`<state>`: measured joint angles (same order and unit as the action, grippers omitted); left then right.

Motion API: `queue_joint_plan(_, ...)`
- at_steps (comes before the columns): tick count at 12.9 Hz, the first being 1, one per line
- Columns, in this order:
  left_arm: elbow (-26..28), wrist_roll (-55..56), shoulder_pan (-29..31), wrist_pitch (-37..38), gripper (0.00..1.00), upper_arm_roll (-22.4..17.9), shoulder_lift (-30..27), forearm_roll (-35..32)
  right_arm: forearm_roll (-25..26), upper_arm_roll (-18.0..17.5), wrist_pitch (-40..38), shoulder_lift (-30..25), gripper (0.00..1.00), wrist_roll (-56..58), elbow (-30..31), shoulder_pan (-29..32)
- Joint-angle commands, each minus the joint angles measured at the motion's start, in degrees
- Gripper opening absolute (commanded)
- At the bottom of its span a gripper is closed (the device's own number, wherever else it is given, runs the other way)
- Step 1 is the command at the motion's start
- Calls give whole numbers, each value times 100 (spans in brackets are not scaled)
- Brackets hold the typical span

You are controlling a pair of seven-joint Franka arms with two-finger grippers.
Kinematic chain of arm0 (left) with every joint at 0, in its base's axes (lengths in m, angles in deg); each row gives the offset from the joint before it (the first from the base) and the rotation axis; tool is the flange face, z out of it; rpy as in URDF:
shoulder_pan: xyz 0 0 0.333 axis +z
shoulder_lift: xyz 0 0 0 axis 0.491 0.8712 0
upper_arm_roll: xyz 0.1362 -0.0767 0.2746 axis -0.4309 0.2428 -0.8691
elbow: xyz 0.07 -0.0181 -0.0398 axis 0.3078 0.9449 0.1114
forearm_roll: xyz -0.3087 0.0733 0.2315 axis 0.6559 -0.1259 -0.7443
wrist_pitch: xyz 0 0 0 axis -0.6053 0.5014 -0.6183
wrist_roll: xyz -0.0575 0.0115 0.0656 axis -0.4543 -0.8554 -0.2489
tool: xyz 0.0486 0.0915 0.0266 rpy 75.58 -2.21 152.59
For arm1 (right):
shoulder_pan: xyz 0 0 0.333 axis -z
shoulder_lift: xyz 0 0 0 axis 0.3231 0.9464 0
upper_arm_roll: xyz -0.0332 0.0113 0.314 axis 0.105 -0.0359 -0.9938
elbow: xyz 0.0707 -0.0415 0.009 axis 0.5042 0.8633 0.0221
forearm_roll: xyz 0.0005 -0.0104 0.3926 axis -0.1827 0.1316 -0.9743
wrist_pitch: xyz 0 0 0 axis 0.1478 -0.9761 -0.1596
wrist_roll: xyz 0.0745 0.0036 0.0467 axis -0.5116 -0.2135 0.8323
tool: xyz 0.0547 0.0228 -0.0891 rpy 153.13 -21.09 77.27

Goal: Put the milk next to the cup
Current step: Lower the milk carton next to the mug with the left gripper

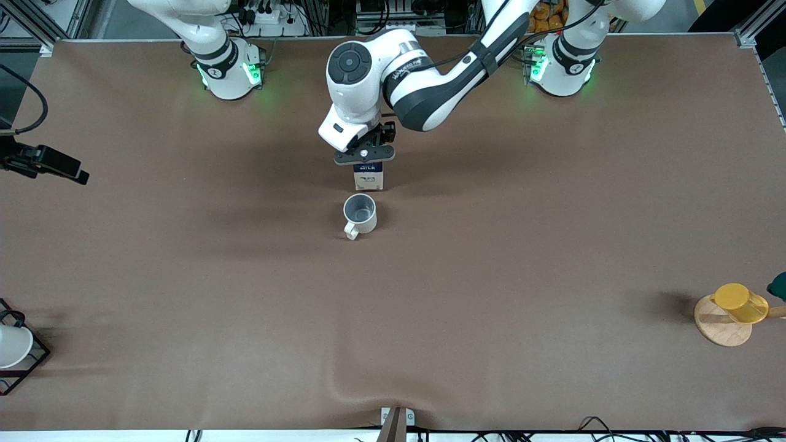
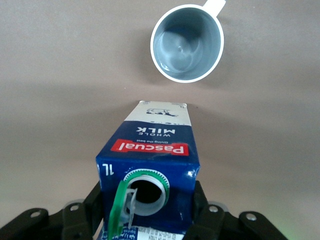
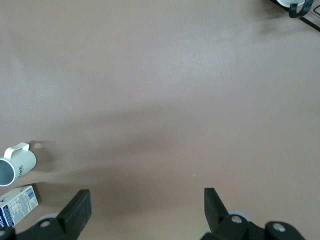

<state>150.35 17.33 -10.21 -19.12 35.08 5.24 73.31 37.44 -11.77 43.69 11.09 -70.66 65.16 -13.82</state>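
— Brown cloth covers the whole table [image 1: 552, 245]. Where is the milk [image 1: 368, 178]?

— Near the middle, held just above the cloth. It is just beside the cup [image 1: 360, 213] and a little farther from the front camera, with a narrow strip of cloth between them.

— And the cup?

— Upright, grey inside, with its loop handle turned toward the front camera. In the left wrist view it sits just past the carton's pale lower end.

— What is the left claw [image 1: 365, 153] doing?

— It is down at the carton's top, pinching the milk. In the left wrist view its dark fingers [image 2: 95, 200] lie against both sides of the blue gable. The green cap is flipped up off the round spout.

— The right claw [image 3: 147, 200]?

— Spread wide with nothing between its fingers, over bare cloth. That arm waits. Its wrist view catches the cup and a corner of the carton at the edge.

— Anything else on the table?

— A yellow cup [image 1: 740, 302] on a wooden disc [image 1: 721, 328] at the left arm's end. At the right arm's end, a white cup [image 1: 12, 347] in a black wire rack [image 1: 31, 362]. Both are well apart from the milk.
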Motion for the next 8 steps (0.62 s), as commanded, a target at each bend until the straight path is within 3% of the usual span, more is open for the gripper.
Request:
queue_joint_plan(1, -180, 71, -125, -33, 71, -62, 186, -200, 11, -79, -119, 47, 100, 45, -148, 103)
queue_joint_plan(8, -180, 80, -196, -156, 75, -62, 204, -209, -32, -87, -84, 64, 100, 45, -148, 95)
